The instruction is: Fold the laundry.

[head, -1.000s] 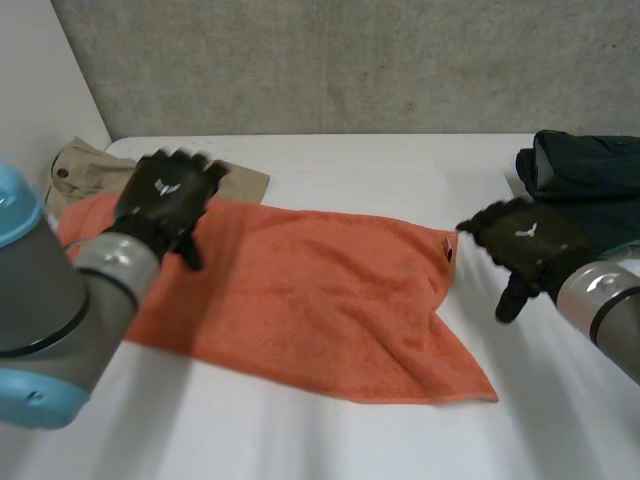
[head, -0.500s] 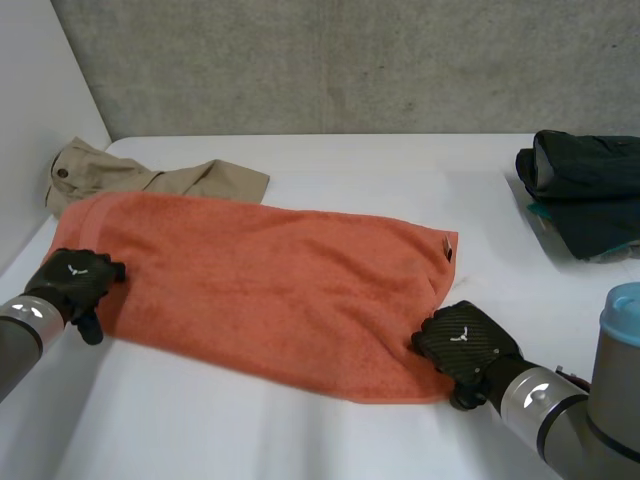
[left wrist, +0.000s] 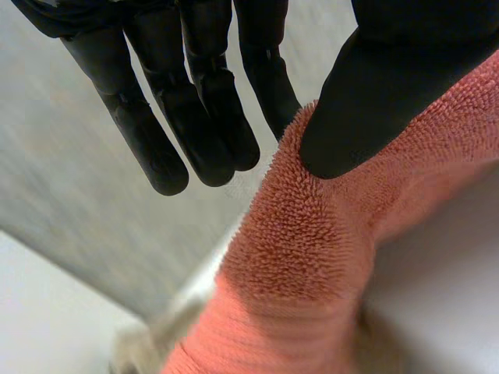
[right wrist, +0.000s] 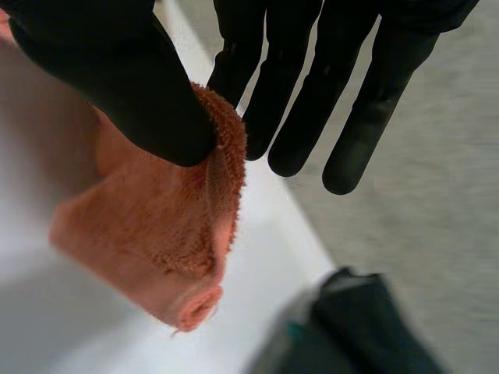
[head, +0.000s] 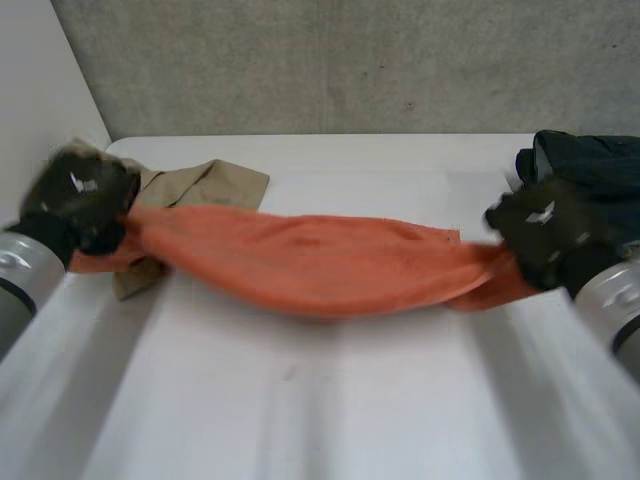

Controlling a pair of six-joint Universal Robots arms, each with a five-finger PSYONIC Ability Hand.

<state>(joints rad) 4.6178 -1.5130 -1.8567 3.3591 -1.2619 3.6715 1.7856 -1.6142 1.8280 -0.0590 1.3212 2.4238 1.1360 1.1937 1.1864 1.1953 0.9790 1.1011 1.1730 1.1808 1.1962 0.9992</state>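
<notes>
Above the white table (head: 320, 400) we hold the orange towel (head: 320, 265) strung out between our two hands, gathered into a long band that sags in the middle. It looks lifted off the surface, though we cannot tell whether the lowest part of the sag brushes the tabletop.

Our left hand (head: 75, 200) is at one end of the towel, near the beige garment (head: 205, 183) that lies at the back of the table on that side. From the left wrist we see the thumb (left wrist: 374, 93) pressing the terry cloth against the straight fingers (left wrist: 210, 109), so this is a pinch on the edge, not a full wrap. Our right hand (head: 545, 235) holds the other end, just in front of the pile of dark clothes (head: 590, 165). There the thumb (right wrist: 117, 78) nips a corner against the nearest of the fingers (right wrist: 308, 109), and the loose cloth hangs below in a soft fold.

We judge this to be the carrying part of a fold: the cloth is raised and stretched, but no crease is laid yet. The next move calls for both pinches to hold firm while we bring this edge over evenly and set it down flat. Both hands must travel together so the towel lands square, and they should steer clear of the beige garment and the dark pile.
</notes>
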